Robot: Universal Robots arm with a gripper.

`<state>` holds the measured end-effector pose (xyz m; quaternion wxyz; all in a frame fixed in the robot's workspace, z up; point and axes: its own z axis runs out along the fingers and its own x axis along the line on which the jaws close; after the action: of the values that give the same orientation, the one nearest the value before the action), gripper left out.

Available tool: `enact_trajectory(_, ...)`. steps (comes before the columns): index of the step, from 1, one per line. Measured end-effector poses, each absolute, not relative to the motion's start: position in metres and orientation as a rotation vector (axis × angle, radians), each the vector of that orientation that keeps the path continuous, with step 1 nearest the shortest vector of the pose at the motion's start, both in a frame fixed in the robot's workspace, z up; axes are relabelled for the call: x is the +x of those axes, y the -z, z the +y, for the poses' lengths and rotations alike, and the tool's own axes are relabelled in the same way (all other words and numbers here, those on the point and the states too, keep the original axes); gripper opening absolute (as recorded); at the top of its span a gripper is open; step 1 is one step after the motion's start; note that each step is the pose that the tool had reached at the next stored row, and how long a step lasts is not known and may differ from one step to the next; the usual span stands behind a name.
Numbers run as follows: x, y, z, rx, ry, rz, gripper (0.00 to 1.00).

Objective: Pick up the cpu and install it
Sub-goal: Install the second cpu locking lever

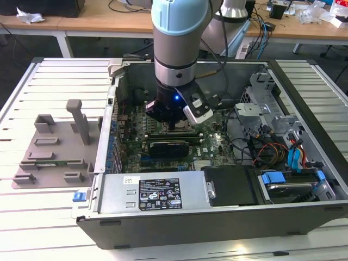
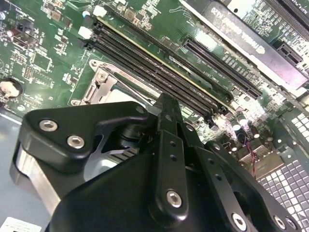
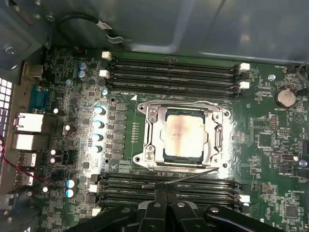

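The cpu [image 3: 182,138] sits seated in the motherboard socket [image 3: 182,137] as the gripper [image 3: 165,203] hovers just beside it, fingers together, empty.

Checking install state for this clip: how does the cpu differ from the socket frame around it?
The cpu is a flat, pale silvery square with brownish smudges on top; the socket frame is a shinier metal surround with screws at its corners. The cpu lies inside the opening, while the frame encloses it and is fixed to the green motherboard. Both are square, lie flat and sit between the memory slots.
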<state>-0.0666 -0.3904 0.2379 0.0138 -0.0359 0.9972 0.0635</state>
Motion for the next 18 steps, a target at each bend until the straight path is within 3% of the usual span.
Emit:
enact_trajectory(13,-0.072,-0.229,-0.390,-0.111,-0.211,3.105,0.11)
enact_trajectory(18,-0.081,-0.222,-0.390,-0.111,-0.241,3.102,0.11)
